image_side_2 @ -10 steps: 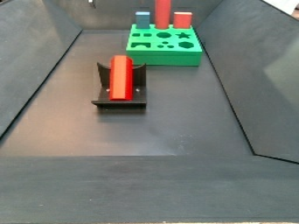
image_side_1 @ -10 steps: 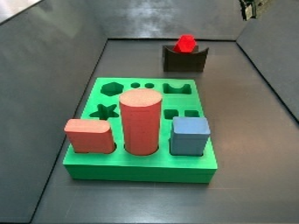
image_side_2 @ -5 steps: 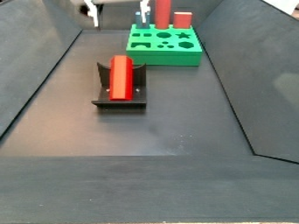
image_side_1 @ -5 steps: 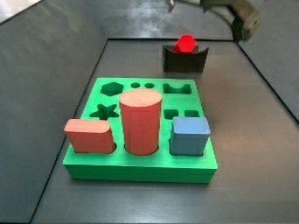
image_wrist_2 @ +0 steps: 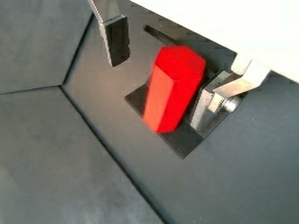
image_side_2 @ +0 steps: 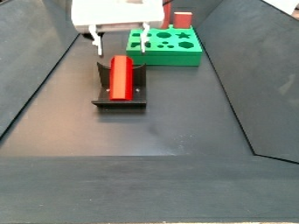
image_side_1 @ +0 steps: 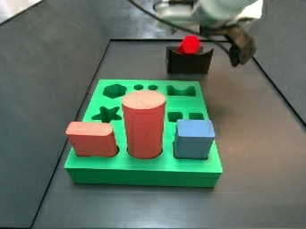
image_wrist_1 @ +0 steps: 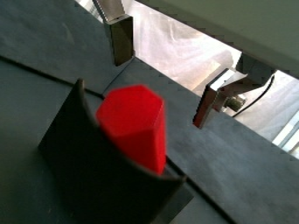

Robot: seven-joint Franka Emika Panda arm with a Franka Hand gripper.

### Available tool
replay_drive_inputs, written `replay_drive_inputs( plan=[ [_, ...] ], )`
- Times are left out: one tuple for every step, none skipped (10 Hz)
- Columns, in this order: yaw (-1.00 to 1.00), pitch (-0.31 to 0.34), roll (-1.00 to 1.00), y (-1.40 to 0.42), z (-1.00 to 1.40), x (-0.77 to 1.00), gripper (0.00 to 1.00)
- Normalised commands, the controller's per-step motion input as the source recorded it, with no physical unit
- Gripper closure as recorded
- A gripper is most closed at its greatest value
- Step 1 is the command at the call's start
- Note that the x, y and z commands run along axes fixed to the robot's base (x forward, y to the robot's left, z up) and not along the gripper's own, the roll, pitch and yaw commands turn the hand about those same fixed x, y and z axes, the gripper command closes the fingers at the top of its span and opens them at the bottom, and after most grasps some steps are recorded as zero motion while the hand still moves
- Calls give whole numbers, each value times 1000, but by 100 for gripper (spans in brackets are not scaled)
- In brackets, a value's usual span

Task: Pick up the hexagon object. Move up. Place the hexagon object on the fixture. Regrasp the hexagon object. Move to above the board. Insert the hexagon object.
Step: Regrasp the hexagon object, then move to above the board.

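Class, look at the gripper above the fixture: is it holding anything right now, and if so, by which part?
Nothing is held. The gripper is open above the fixture, its fingers apart on either side of the hexagon object, which lies in the fixture's notch untouched.

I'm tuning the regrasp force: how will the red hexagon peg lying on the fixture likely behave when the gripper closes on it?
The hexagon object looks rigid, probably not deforming. Its flat facets should resist rolling in the fixture. The open gripper straddles it, so slip seems unlikely.
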Motion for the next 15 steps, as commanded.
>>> replay_drive_inputs(
  plan=[
    [-27,-47,63,21,-928,105,0],
    [-28,-38,62,14,-829,99,0],
    [-22,-15,62,9,-636,82,0],
    [-11,-8,62,3,-493,76,0],
    [4,0,56,1,-314,74,0],
    [10,4,51,-1,-235,66,0],
    [12,4,48,-17,-185,19,0],
    [15,4,47,-15,-184,21,0],
    [18,4,47,-14,-184,21,0],
    [20,4,47,-15,-184,21,0],
    [0,0,0,0,0,0,100],
    [-201,-231,93,46,1000,9,100],
    [-217,-215,81,45,1000,3,100],
    [-236,-193,71,45,1000,-4,100],
    [-260,-134,35,45,1000,-7,100]
  ],
)
